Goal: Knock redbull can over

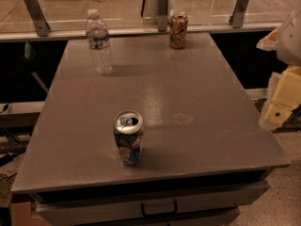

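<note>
The redbull can stands upright near the front edge of the grey table. It is slim and dented, blue and silver with red and yellow marks, and its silver top is open. My gripper shows as cream-coloured parts at the right edge of the camera view, beyond the table's right side and well apart from the can.
A clear plastic water bottle stands at the table's back left. An orange-brown can stands at the back right. A glass rail with metal brackets runs behind the table. A drawer with a handle is under the front edge.
</note>
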Available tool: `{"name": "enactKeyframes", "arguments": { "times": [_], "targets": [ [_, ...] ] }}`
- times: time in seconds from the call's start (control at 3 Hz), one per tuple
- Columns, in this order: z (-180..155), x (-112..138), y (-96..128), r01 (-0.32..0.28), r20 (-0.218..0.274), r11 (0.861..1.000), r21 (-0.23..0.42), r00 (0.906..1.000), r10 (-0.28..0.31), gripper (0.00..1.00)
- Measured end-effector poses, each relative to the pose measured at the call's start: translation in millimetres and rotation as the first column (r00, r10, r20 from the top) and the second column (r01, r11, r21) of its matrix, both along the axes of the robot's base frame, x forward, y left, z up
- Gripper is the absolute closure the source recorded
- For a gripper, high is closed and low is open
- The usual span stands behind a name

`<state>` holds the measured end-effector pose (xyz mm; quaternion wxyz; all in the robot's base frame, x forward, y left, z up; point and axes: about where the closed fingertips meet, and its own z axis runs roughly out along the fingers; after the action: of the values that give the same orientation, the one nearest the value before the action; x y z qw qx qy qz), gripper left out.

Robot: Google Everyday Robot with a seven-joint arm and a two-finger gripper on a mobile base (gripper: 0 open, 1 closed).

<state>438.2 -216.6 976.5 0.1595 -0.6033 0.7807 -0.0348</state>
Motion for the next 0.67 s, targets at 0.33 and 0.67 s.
{"name": "enactKeyframes", "arguments": {
  "times": [0.33, 0.67],
  "targets": [
    [0.0, 0.0, 0.0, 0.0, 0.0, 1.0, 0.0, 1.0, 0.0, 0.0],
    [-5.8, 8.1, 8.5, -0.018, 0.003, 0.997, 0.075, 0.9998, 0.018, 0.0]
  ]
}}
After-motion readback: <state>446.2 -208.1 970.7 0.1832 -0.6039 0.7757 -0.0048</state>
